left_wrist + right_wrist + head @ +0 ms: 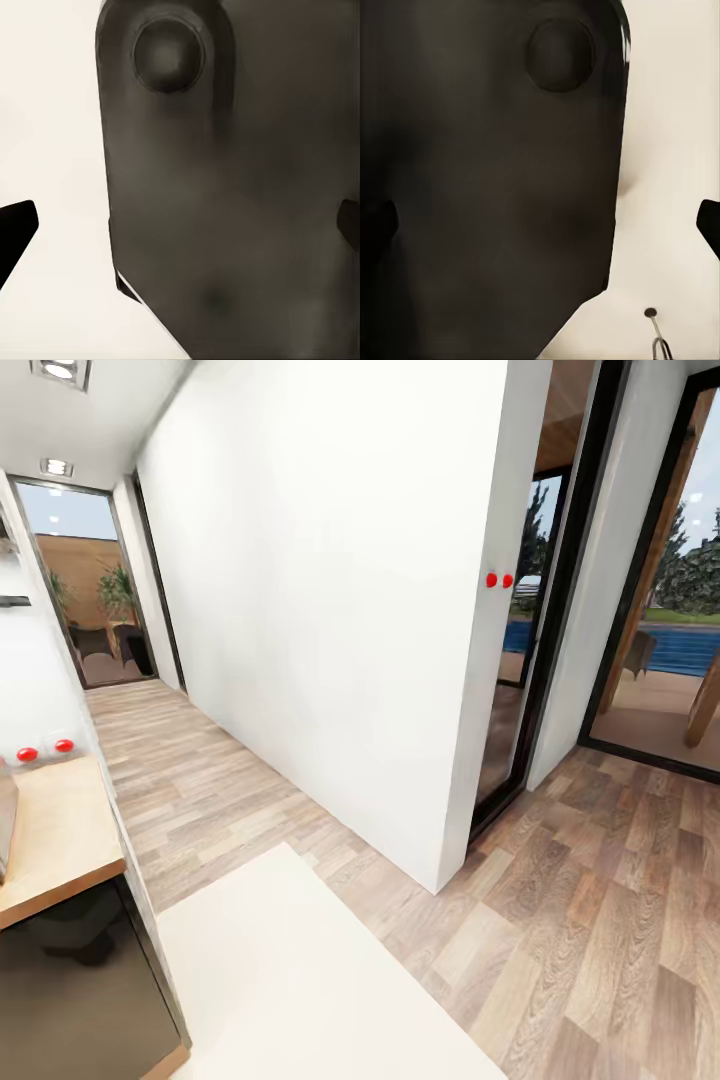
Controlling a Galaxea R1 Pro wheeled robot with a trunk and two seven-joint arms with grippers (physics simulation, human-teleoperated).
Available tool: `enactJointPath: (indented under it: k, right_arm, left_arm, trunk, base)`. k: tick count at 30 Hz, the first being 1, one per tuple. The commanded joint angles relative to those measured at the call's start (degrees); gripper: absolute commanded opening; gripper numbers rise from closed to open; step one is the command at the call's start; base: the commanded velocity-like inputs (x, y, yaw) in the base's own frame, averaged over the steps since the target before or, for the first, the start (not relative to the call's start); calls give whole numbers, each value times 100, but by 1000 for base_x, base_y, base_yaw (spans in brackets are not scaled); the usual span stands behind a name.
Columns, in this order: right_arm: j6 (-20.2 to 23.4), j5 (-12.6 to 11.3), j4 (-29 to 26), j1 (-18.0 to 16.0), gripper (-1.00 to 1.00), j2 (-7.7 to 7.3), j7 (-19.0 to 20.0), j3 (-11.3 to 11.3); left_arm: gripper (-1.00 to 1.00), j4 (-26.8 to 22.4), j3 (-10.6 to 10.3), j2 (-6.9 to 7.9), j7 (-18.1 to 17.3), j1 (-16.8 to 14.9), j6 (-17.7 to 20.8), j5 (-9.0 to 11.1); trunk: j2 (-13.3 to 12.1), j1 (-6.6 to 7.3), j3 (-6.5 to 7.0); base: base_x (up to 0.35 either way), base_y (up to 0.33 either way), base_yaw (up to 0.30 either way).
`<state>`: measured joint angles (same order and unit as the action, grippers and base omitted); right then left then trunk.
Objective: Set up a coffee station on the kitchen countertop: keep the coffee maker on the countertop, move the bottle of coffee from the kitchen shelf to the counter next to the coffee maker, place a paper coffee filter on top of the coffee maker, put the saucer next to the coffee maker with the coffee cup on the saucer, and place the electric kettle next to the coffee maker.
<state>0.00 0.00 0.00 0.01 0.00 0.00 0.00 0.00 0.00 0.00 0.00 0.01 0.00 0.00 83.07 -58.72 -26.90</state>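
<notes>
Head camera down a hallway floor [600, 920]

A big dark grey-brown body panel [225, 210] with smooth, rounded corners shows in the left wrist view. Near one end it has a round sunken dimple [168, 54]. A black fingertip [15, 229] pokes in at each side. The right wrist view shows a matching dark panel [487, 187] with its own round dimple [560, 55] and black fingertips [709, 221].
</notes>
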Motion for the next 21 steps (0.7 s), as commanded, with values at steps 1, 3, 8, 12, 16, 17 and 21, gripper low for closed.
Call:
enactJointPath:
  k: [1, 3, 8, 12, 16, 17, 21]
  right_arm:
    - [0, 0, 0, -1, 100, 0, 0, 0]
    - [61, 1, -66, -10, 100, 65, 2, -16]
    - [65, 0, -205, -10, 100, 226, -3, -17]
    - [62, 0, -260, -10, 100, 304, -8, -17]
    - [67, 0, -263, -10, 100, 312, -10, -17]
    - [68, 0, -263, -10, 100, 314, -9, -17]
    - [70, 0, -264, -10, 100, 316, -15, -17]
  left_arm:
    - [100, 0, 0, 0, 0, -1, 0, 0]
    - [100, 11, 36, -44, 1, 4, 21, 27]
    - [100, -3, 27, -36, -6, 4, 5, 27]
    - [100, -8, 25, -34, -8, 4, 0, 26]
    - [100, -9, 26, -28, -9, 3, 0, 26]
    - [100, -9, 26, -27, -9, 3, 0, 26]
    - [100, -9, 27, -26, -6, 2, 0, 26]
  trunk:
    - [1, 0, -3]
    - [1, 0, -3]
    - [1, 0, -3]
    - [1, 0, -3]
    - [1, 0, -3]
    - [1, 0, -3]
    - [1, 0, -3]
  base:
    - [0, 0, 0]
    - [0, 0, 0]
    - [0, 0, 0]
    - [0, 0, 0]
    - [0, 0, 0]
    - [0, 0, 0]
    - [0, 0, 0]
